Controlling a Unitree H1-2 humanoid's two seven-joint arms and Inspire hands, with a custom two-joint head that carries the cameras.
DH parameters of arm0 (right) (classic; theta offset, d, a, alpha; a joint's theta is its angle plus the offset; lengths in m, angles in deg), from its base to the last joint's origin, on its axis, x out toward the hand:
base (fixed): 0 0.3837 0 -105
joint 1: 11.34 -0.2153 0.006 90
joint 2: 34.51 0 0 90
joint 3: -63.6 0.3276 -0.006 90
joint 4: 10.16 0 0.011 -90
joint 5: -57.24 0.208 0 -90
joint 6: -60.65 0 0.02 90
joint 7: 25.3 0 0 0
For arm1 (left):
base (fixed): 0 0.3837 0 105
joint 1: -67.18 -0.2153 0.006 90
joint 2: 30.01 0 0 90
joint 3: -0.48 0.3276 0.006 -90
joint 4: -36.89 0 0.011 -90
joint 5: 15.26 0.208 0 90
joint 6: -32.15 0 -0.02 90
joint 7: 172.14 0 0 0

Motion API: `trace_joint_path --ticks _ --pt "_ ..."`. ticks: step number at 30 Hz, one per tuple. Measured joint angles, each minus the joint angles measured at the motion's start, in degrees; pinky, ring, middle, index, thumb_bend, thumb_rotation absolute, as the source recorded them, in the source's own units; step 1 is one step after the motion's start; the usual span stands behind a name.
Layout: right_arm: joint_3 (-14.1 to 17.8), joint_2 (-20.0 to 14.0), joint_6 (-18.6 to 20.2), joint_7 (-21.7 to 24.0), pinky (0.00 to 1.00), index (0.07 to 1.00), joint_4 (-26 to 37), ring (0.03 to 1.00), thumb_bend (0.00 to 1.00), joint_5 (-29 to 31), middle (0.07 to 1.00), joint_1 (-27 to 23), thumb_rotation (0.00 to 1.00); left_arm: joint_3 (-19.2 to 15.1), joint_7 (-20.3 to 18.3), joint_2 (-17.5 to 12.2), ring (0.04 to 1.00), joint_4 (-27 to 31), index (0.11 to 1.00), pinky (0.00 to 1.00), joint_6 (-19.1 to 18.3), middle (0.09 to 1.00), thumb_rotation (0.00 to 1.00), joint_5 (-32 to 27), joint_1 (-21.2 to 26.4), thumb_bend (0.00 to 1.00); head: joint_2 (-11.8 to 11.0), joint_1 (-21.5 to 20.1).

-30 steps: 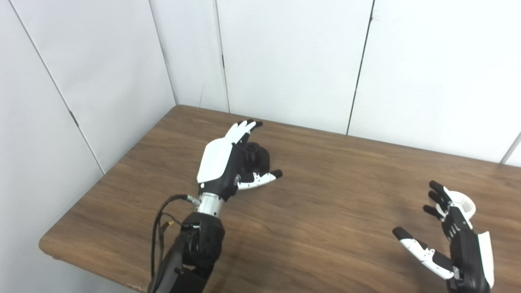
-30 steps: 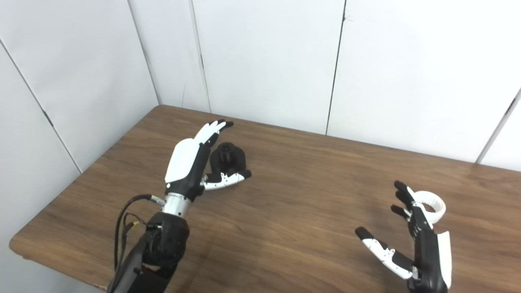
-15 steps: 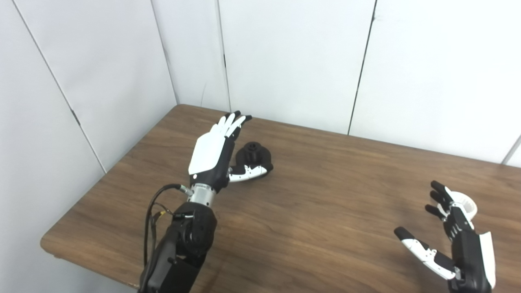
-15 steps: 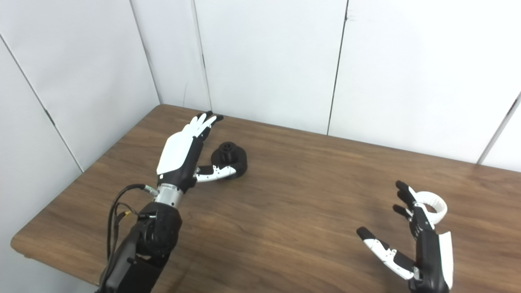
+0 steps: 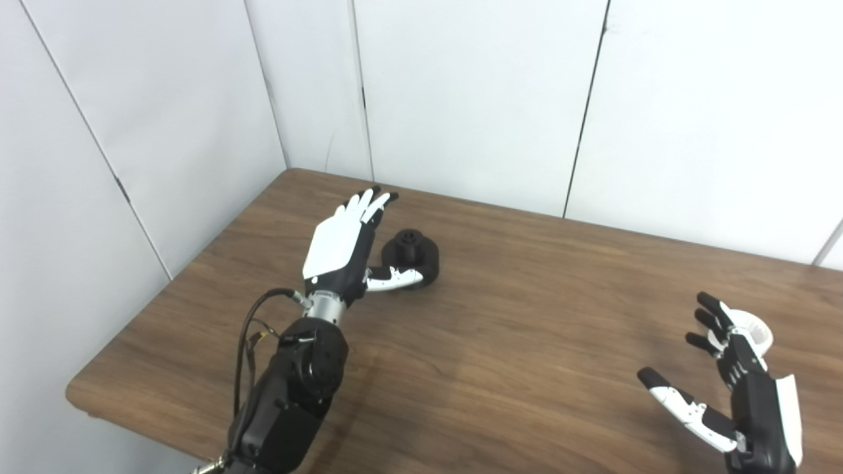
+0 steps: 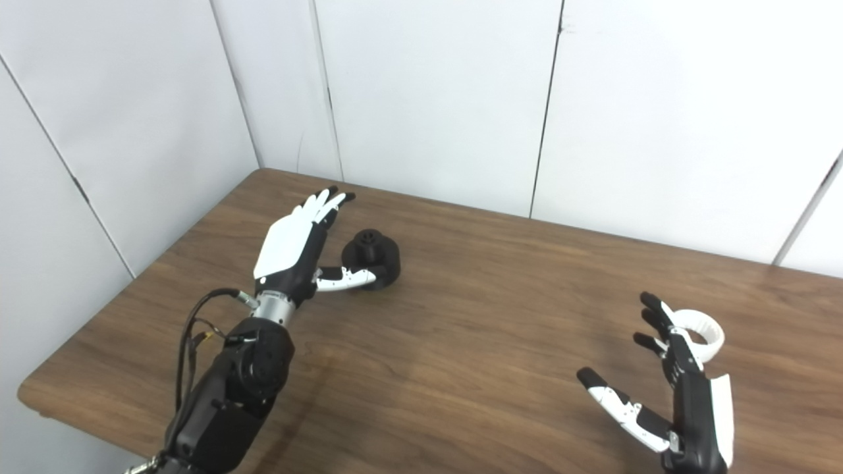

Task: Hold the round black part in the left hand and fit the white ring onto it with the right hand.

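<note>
Fingers on my left hand (image 5: pixel 339 253) are spread straight and hold nothing, pointing up and slightly to the right in the frame, with the thumb lying across the near side of the round black part (image 5: pixel 411 250). That part sits on the wooden table (image 5: pixel 514 316) left of centre, stub upward, just beside my palm. My right hand (image 6: pixel 685 388), low at the right edge, is partly open and empty; the white ring (image 6: pixel 699 334) rests on the table just behind its fingers. As I judge it, the step in hand is taking hold of the black part. I'd bring the palm against its side, curl the fingers around the far rim, and keep the stub clear and facing up so the ring can seat later. Closing too early could push it away.
</note>
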Motion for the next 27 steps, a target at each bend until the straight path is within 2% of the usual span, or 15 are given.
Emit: trace_joint_path --ticks 6,12,19,27 --pt "0.0 0.0 0.1 0.0 0.75 0.856 0.1 0.87 0.74 0.0 0.899 0.0 0.25 0.9 -1.0 -1.1 1.0 -1.0 0.916 0.97 -1.8 1.0 0.55 0.7 0.2 1.0 0.1 -0.1" --pt "0.0 0.0 0.1 0.0 0.75 0.854 0.1 0.867 0.75 -0.1 0.901 0.0 0.25 2.7 -3.2 -2.3 1.0 -1.8 0.943 0.99 -3.9 1.0 0.65 1.6 0.3 1.0 0.3 -0.2" --pt "0.1 0.0 0.1 0.0 0.76 0.857 0.3 0.876 0.74 0.0 0.905 0.2 0.25 4.2 -5.5 -3.8 1.0 -3.2 0.947 0.97 -6.4 1.0 0.64 2.8 1.5 1.0 0.4 -0.2" --pt "0.1 0.0 0.2 0.0 0.76 0.857 0.5 0.872 0.74 0.0 0.9 0.3 0.25 5.3 -5.6 -4.7 1.0 -6.1 0.954 1.0 -8.0 1.0 0.65 3.1 2.6 1.0 0.4 -0.2"
